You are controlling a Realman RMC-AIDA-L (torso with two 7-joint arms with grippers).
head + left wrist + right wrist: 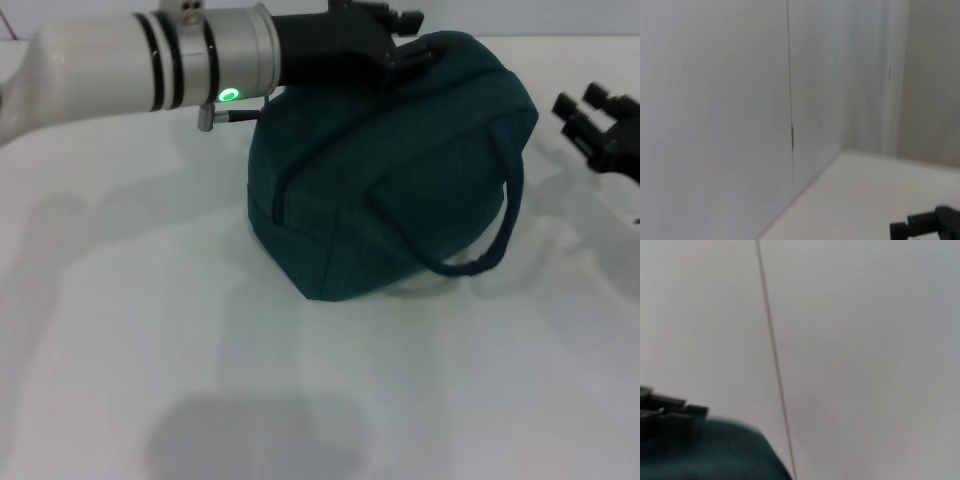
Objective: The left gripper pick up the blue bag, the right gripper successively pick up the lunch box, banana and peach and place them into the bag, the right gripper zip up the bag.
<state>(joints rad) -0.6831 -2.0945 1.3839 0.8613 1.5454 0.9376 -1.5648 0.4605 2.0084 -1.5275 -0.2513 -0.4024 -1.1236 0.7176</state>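
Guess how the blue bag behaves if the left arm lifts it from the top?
Likely floppy: the blue bag is soft fabric, slumped and creased on the table. It probably sags below the left tool. Its loose handle may swing. The right tool waits apart.

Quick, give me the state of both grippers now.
Left gripper: at the top of the blue bag; slightly open.
Right gripper: empty, beside the bag, apart from it.

Even, bright light; soft shadows fall on the table around the blue bag; wrist views blurred.
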